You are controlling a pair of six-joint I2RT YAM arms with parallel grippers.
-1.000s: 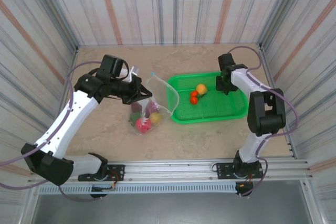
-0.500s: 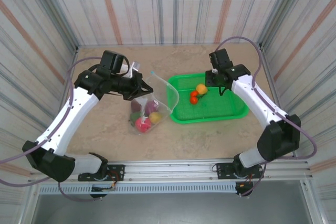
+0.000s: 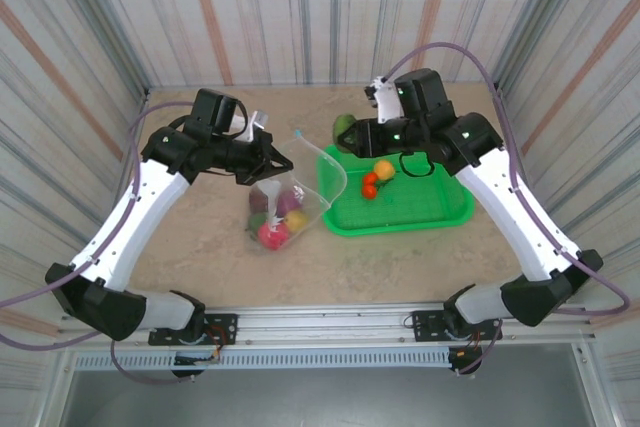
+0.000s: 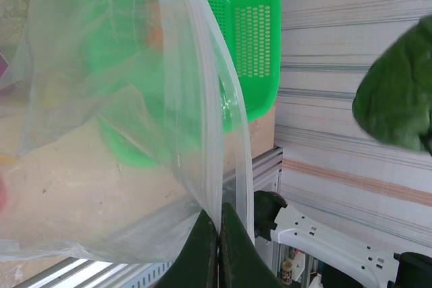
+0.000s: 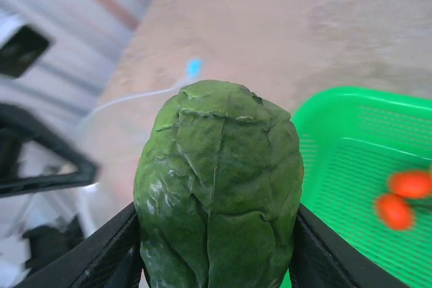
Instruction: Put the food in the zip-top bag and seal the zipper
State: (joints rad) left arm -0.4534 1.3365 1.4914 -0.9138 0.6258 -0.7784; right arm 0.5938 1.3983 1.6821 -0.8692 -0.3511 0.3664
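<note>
Nearest the table's (image 3: 220,267) front edge, left of its middle, the clear bag (image 3: 300,192) rests with its bottom on the surface. It holds a red piece (image 3: 272,237) and a yellow piece (image 3: 295,224), with a dark maroon piece (image 3: 258,217) and a purple piece (image 3: 291,204) just behind them. To the right, a green mesh basket (image 3: 430,209) sits on the table's right half. In it, two small red pieces (image 3: 370,185) lie touching an orange-yellow fruit (image 3: 383,169). Above the bagged food, the left gripper (image 4: 219,237) has its fingers (image 4: 202,254) pressed together on the bag's thin top edge, holding that side up so the mouth gapes toward the basket. From above, the mouth's far lip overlaps the basket's left rim. The whitish zipper (image 3: 300,152) runs along the mouth, and its light-blue slider (image 3: 293,139) lies at the end toward the back edge. Farther back, above the basket's back-left corner, the right gripper (image 3: 356,133) holds a green leafy vegetable (image 5: 219,187) in the air. Its black fingers (image 5: 111,254) stand half spread, one against each side of the vegetable.
</note>
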